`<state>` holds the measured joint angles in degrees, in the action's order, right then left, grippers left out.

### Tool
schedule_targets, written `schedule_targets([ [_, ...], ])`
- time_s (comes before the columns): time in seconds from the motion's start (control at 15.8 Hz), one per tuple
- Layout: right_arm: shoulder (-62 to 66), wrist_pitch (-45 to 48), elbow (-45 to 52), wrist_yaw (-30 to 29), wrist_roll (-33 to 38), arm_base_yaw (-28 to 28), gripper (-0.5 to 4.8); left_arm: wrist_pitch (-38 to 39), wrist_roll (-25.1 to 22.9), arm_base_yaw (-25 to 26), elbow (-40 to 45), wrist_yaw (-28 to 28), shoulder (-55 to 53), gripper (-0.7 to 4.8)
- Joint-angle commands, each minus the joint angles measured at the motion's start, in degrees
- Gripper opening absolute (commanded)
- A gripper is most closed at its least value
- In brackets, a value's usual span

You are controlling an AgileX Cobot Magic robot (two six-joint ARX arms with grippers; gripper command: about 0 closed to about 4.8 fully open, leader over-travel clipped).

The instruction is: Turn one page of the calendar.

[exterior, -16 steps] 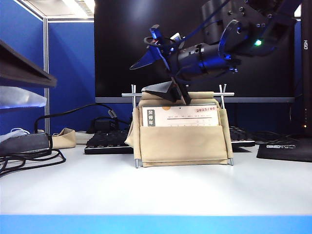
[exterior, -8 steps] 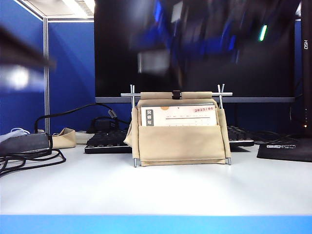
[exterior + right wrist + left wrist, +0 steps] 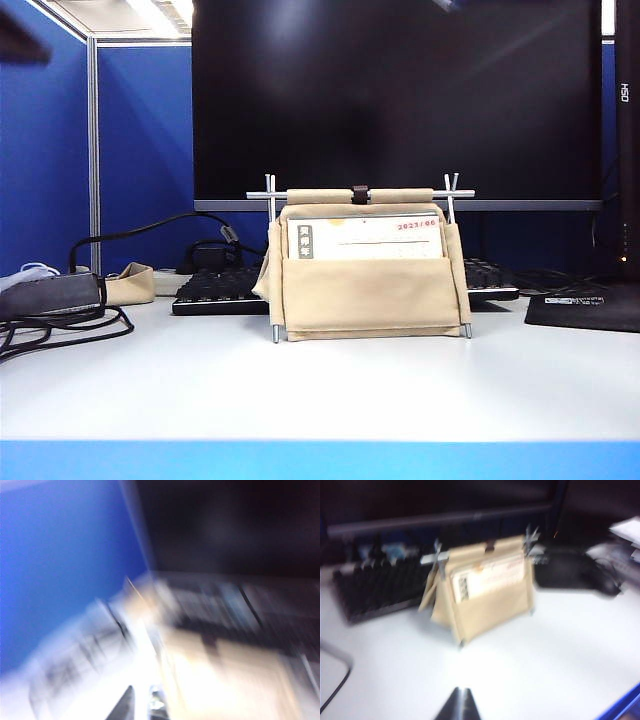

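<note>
1. Nearest, in the left wrist view: left pincer, dark tips pressed together into one point, holding nothing, up above the white surface, well apart from the calendar.
2. Very blurry in the right wrist view: right pincer, just a dark tip at the edge. Cannot tell if open or closed, or if holding anything.
3. Farther back, in the middle of the surface: calendar standing upright in its beige cloth stand with thin metal rods.
4. Tucked in the stand: white page facing front, dark label on one side, red date on the other.
5. Just behind: black keyboard.
6. Farthest back: big black monitor.
</note>
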<state>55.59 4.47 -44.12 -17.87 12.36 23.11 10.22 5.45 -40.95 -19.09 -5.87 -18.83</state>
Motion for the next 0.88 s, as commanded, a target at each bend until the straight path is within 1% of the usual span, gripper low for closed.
schedule_targets([
  [0.06, -21.9, -1.8, 16.1, 12.3, -0.6, 0.2, 0.30, 10.2, -0.3, 0.0, -0.1, -9.0, 1.3, -0.06],
  [0.13, -28.9, -1.9, 21.0, 16.4, -0.6, 0.2, 0.06, 10.3, 0.6, 0.0, 0.2, -10.5, 1.6, -0.05],
  [0.19, -37.7, -2.1, 26.9, 19.0, -0.5, 0.3, -0.03, 9.1, 3.1, 0.0, 1.0, -10.4, 1.6, -0.05],
  [0.32, -48.9, -4.9, 32.7, 21.0, 0.3, 0.4, -0.03, 6.7, 4.2, 0.0, 3.5, -9.5, 1.6, -0.05],
  [0.38, -55.9, -9.3, 35.0, 24.3, 1.8, 0.4, -0.03, 5.2, 4.2, 0.0, 5.6, -9.5, 1.6, -0.05],
  [0.44, -55.6, -11.1, 35.4, 26.4, 2.0, 0.4, -0.03, 4.6, 4.2, 0.0, 6.6, -9.5, 1.5, -0.05],
  [0.51, -54.8, -12.7, 35.5, 27.1, 2.1, 0.4, -0.03, 4.3, 4.2, 0.0, 7.3, -9.4, 1.6, -0.05],
  [0.63, -53.9, -15.8, 36.5, 27.2, 2.0, 0.5, -0.03, 4.3, 6.0, 0.0, 9.0, -9.0, 2.3, -0.05],
  [0.69, -54.0, -18.3, 37.0, 27.2, 2.0, 0.5, -0.03, 4.2, 6.6, -0.1, 9.8, -8.0, 2.3, -0.05],
  [0.88, -54.2, -21.1, 39.5, 26.9, 2.0, 0.5, -0.03, 3.8, 7.0, -0.1, 12.0, -8.5, 2.3, -0.05],
])
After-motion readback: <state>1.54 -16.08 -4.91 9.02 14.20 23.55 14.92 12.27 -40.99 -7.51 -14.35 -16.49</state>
